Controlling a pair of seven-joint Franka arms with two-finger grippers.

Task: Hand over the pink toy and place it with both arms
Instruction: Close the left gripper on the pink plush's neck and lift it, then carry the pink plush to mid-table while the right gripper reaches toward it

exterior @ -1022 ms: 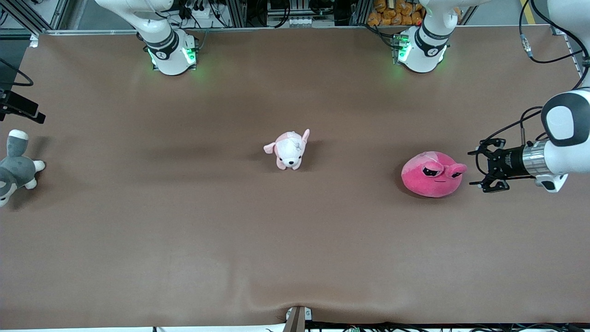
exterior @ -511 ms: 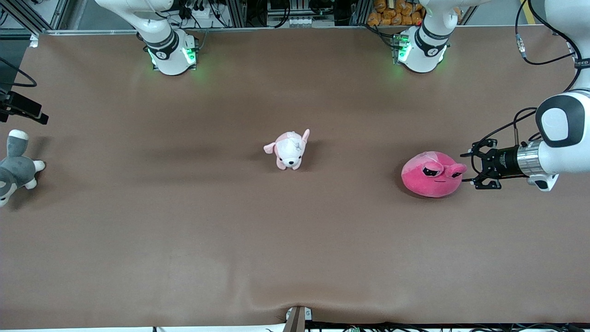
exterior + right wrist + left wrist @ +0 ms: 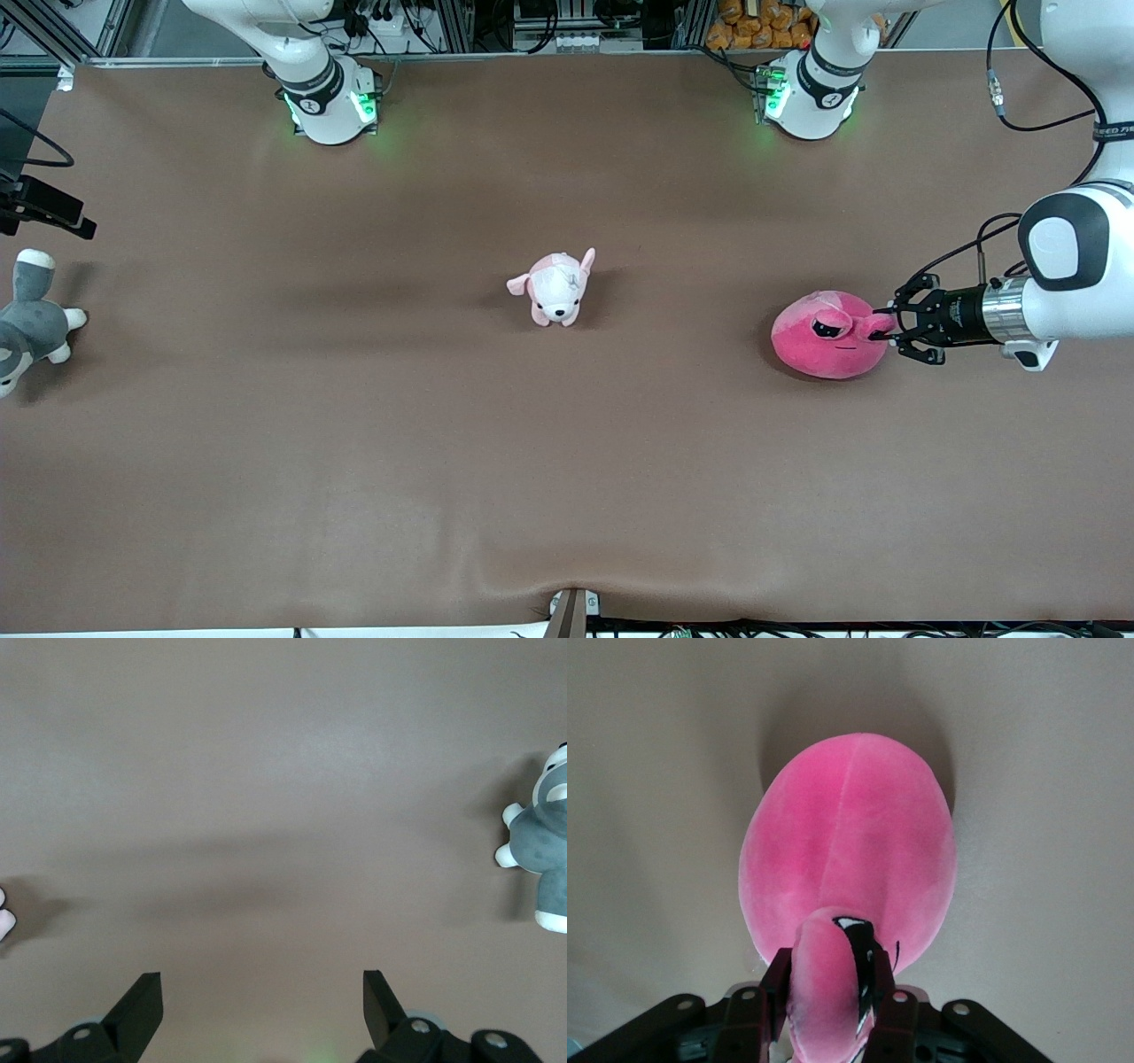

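Meanwhile, since 1 second ago the left gripper (image 3: 889, 334) has been brought from a gap beside the round hot-pink blob plush toy (image 3: 819, 341) up against it, and its 2 black fingers (image 3: 888, 997), then spread wide, have been drawn in. They are now seen clamped on one bulging eye of the toy, which is pinched between them in the left wrist view. The toy itself has not been shifted on the brown table (image 3: 567, 461).

The left arm is reached in low from its own end of the table, with its forearm and silver wrist ring tilted and the gripper pointed mostly down at the toy. The right gripper (image 3: 261, 1001) is held above bare table at the right arm's end, its fingers wide apart and nothing between them; that arm waits.

The toy lies on the table toward the left arm's end, its face turned to the front camera and its wider axis run along the table's length. A pale pink-and-white puppy plush (image 3: 556, 288) sits mid-table, and a grey-and-white plush animal (image 3: 27, 326) lies at the right arm's end.
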